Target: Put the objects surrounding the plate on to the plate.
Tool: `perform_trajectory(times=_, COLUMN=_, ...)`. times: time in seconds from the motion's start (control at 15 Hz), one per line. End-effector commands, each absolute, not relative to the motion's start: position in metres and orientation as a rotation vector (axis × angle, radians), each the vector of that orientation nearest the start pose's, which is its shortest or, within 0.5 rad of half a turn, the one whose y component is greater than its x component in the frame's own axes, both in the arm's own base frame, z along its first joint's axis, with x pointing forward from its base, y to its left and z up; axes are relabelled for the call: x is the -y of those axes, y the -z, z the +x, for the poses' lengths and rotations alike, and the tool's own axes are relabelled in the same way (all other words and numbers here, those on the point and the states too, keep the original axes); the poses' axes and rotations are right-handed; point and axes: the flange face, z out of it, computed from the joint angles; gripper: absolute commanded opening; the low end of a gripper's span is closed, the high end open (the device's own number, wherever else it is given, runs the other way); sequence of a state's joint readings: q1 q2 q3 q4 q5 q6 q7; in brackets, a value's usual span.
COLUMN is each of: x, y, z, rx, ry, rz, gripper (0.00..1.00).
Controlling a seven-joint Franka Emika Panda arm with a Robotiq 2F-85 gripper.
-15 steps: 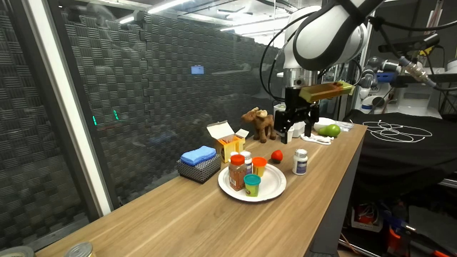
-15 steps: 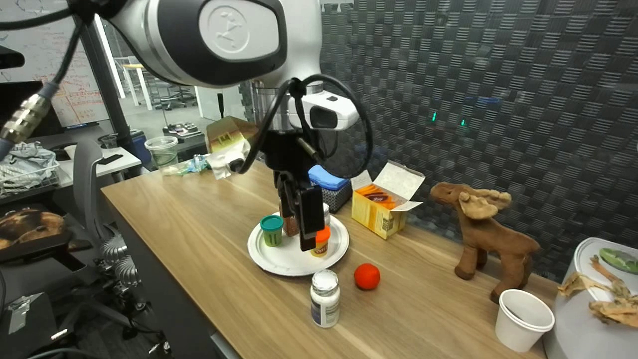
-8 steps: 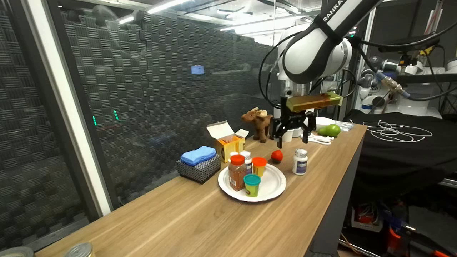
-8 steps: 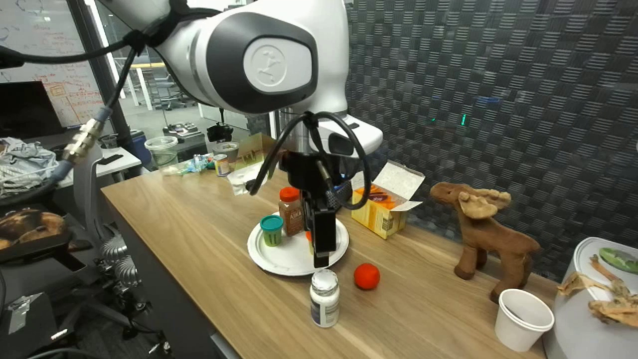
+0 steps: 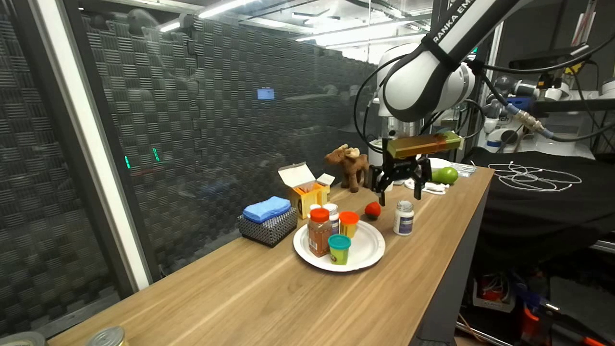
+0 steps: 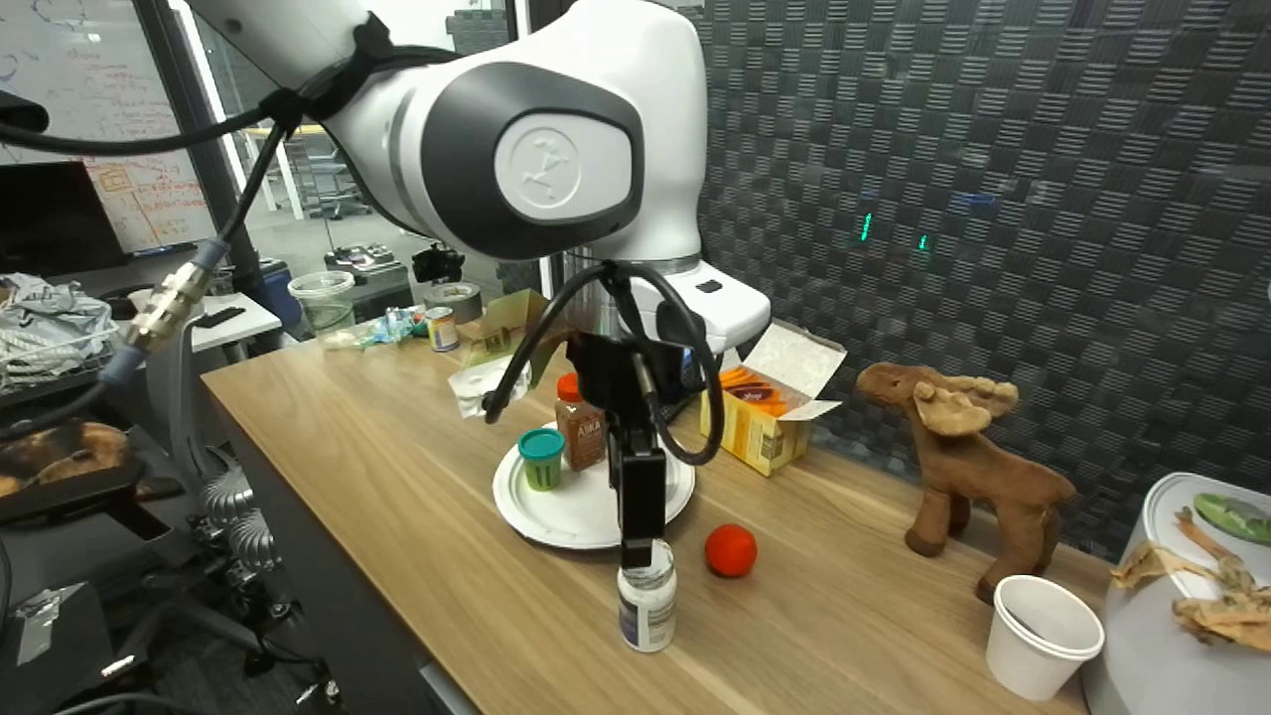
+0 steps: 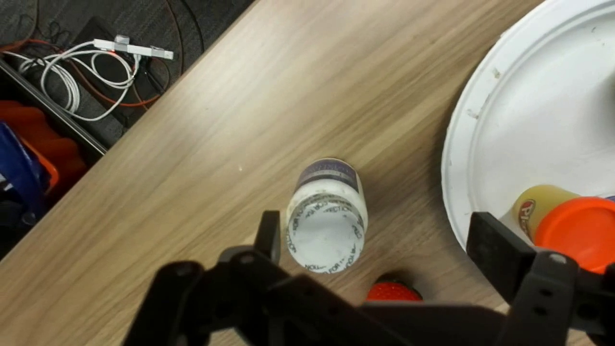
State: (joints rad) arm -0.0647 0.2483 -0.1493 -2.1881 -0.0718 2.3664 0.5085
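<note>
The gripper (image 5: 400, 196) hangs over a white bottle (image 5: 404, 222) upright on the table (image 5: 269, 298), its fingers (image 7: 269, 235) wide apart, gripping nothing and clear of the bottle; seen from the wrist, the bottle shows between them, close to the left one. In an exterior view the plate (image 5: 369, 251) lies nearer and to the left, with a red-capped jar (image 5: 319, 235), a green cup (image 5: 339, 251), an orange-lidded tub (image 5: 349, 225) and another white bottle (image 5: 334, 216) on it. A red ball (image 5: 372, 210) sits just past the plate's far rim.
</note>
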Motion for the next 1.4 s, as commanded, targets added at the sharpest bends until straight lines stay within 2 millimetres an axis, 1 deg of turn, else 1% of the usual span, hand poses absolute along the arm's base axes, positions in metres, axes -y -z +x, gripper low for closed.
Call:
perform_trajectory(times=0.0, x=0.124, y=-0.262, z=0.534, rx=-1.107, ry=-0.070, rz=-3.040, gripper=1.00)
perform_trajectory(times=0.27, x=0.131, y=-0.254, z=0.534, rx=-1.136, ry=-0.071, rz=-3.015, gripper=1.00)
perform_trajectory(times=0.47, x=0.137, y=-0.254, z=0.536, rx=-1.158, ry=-0.052, rz=-3.007, gripper=0.99)
perform_trajectory(times=0.53, x=0.138, y=-0.254, z=0.535, rx=-1.155, ry=-0.053, rz=-3.005, gripper=0.75)
perform_trajectory(times=0.6, x=0.137, y=-0.255, z=0.535, rx=-1.154, ry=-0.049, rz=-3.006, gripper=0.74)
perform_trajectory(times=0.67, x=0.137, y=-0.255, z=0.535, rx=-1.150, ry=-0.048, rz=-3.006, gripper=0.71)
perform_trajectory(times=0.73, x=0.137, y=-0.255, z=0.535, rx=-1.146, ry=-0.046, rz=-3.007, gripper=0.63)
perform_trajectory(times=0.8, x=0.138, y=-0.254, z=0.535, rx=-1.150, ry=-0.048, rz=-3.004, gripper=0.53)
perform_trajectory(times=1.07, x=0.139, y=-0.255, z=0.532, rx=-1.161, ry=-0.065, rz=-2.977, gripper=0.23)
perform_trajectory(times=1.13, x=0.139, y=-0.258, z=0.531, rx=-1.176, ry=-0.060, rz=-2.968, gripper=0.19)
perform_trajectory(times=1.2, x=0.138, y=-0.259, z=0.529, rx=-1.184, ry=-0.059, rz=-2.964, gripper=0.20)
perform_trajectory(times=1.33, x=0.135, y=-0.267, z=0.523, rx=-1.210, ry=-0.039, rz=-2.969, gripper=0.19)
